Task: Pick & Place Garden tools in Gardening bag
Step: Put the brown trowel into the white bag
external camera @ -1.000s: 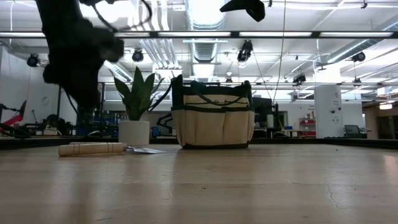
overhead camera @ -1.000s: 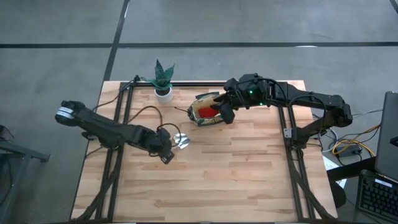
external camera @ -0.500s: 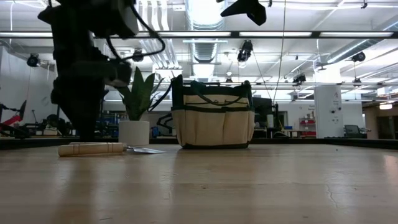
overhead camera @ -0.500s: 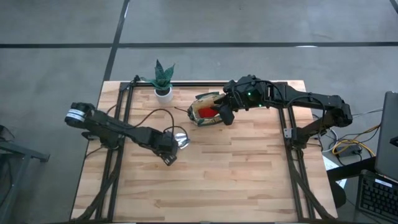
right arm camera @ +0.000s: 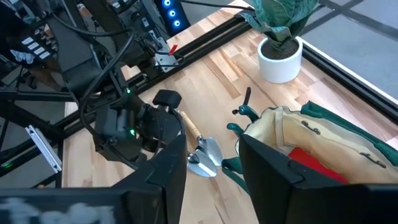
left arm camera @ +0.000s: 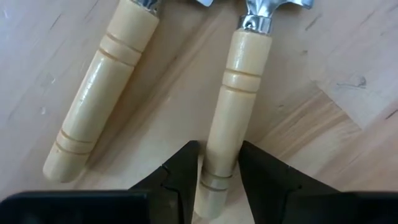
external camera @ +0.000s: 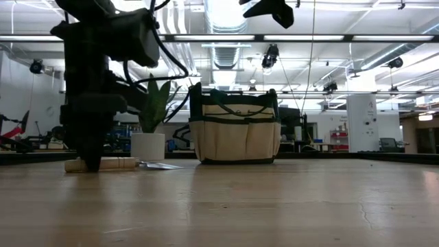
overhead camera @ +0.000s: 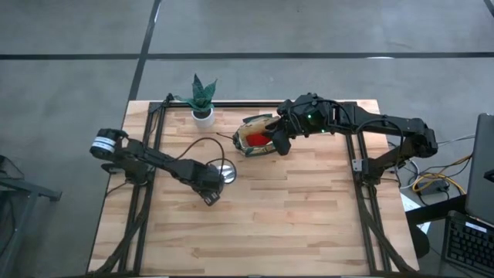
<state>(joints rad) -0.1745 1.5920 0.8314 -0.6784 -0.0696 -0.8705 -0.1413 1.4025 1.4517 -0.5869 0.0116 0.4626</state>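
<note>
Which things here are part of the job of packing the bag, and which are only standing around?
Part of the job:
- two trowels, left claw around one handle
- bag
- red item inside the bag
- right claw, open over the bag

Only standing around:
- potted plant

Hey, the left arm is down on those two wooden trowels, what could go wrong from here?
The left gripper straddles only the tail end of one trowel handle, so the tool may pivot or slip when lifted. The second trowel lies close beside it and could get knocked. The right gripper hovers over the gardening bag, possibly crowding the drop-off.
</note>
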